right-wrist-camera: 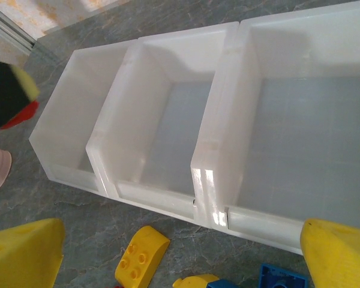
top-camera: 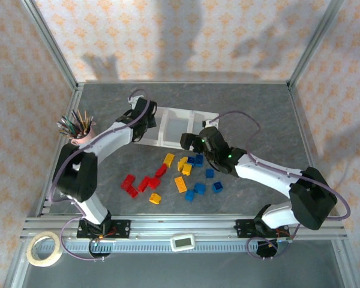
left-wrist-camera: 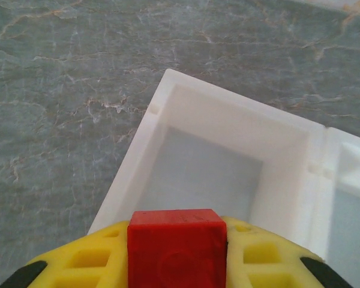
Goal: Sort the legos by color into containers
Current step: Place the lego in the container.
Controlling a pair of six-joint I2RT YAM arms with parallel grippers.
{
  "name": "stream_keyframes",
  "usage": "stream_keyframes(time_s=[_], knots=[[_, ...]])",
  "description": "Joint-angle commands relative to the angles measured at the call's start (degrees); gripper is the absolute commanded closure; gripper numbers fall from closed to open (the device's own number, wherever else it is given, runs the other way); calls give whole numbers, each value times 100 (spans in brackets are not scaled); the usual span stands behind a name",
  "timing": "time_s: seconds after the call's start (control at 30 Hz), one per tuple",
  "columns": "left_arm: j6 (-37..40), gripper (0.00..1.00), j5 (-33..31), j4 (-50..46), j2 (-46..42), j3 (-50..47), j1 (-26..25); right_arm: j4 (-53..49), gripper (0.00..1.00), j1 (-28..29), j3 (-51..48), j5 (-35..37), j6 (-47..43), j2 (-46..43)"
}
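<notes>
Our left gripper (top-camera: pixel 145 119) has its yellow fingers (left-wrist-camera: pixel 78 267) clamped on a red brick (left-wrist-camera: pixel 177 249), one on each side of it. We hold the brick above the left end compartment (right-wrist-camera: pixel 72 114) of the tray (left-wrist-camera: pixel 168 81), close to that compartment's wall, and its bare floor shows just beyond the brick. The brick's face toward the wrist camera is matte and nearly square, so we cannot tell its long axis.

Our right gripper (top-camera: pixel 188 141) hangs with its jaws wide apart and nothing between them. It sits well above the table (top-camera: pixel 258 120), just on the near side of the tray, facing the middle and right compartments. Under it lie a yellow curved brick (right-wrist-camera: pixel 141 258), studs up, and the corner of a blue brick (right-wrist-camera: pixel 282 279).

Our two arms meet at the tray but stay apart, the left over its left end and the right near its middle. A pink cup of pencils (top-camera: pixel 78 131) stands beside our left arm, to the left of the tray.

The tray is glossy, translucent white plastic, with three low-walled square cells joined in a row. All three look empty. Its long axis runs roughly left to right across the table.

The loose bricks (top-camera: pixel 180 183) are scattered on the grey, marbled table between our arms, near the tray but not touching it. The reds lie to the left, the yellows in the middle and the blues to the right. A roll of tape (top-camera: pixel 45 249) and a small white device (top-camera: pixel 182 242) lie at the near edge
</notes>
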Motion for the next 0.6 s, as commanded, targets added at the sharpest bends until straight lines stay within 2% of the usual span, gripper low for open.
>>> stream_keyframes(time_s=[0.0, 0.1, 0.3, 0.4, 0.57], knots=[[331, 76, 145, -184, 529, 490, 138, 198, 0, -37, 121, 222, -121, 8], [469, 69, 242, -167, 768, 664, 134, 260, 0, -37, 66, 220, -151, -29], [540, 46, 205, -120, 822, 663, 138, 306, 0, -46, 66, 216, -250, -74], [563, 42, 255, -190, 794, 721, 146, 297, 0, -47, 106, 163, -322, -73], [502, 40, 495, -329, 326, 586, 128, 152, 0, -42, 173, 25, -438, -108]])
